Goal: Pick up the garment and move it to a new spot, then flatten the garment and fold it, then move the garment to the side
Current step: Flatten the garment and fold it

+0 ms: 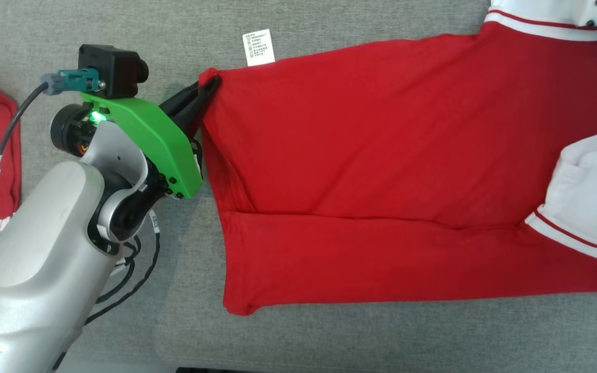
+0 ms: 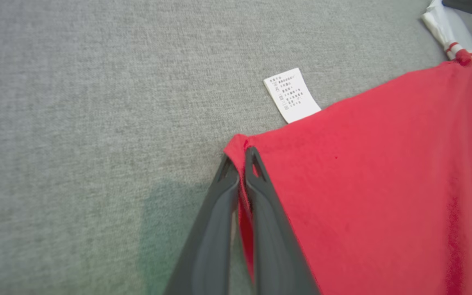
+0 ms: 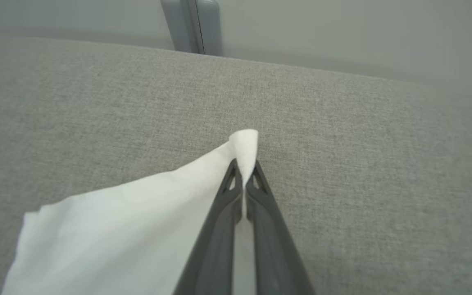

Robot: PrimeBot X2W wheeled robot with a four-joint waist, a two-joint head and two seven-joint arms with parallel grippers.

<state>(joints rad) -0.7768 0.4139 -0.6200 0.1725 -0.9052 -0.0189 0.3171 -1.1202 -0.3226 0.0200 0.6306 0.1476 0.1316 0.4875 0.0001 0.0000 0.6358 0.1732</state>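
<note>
On the grey fabric surface, holding the garment spread out, lower part folded in. Pinching its red hem corner beside the care label with left gripper, clamped tight. Pinching a white corner with right gripper, likewise closed. Judging flattening done and folding under way; rest of folding and moving aside remaining.

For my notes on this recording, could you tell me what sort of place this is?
Probably an indoor folding station: a grey cloth-covered surface, a red garment spread on it, and a plain wall behind.
</note>
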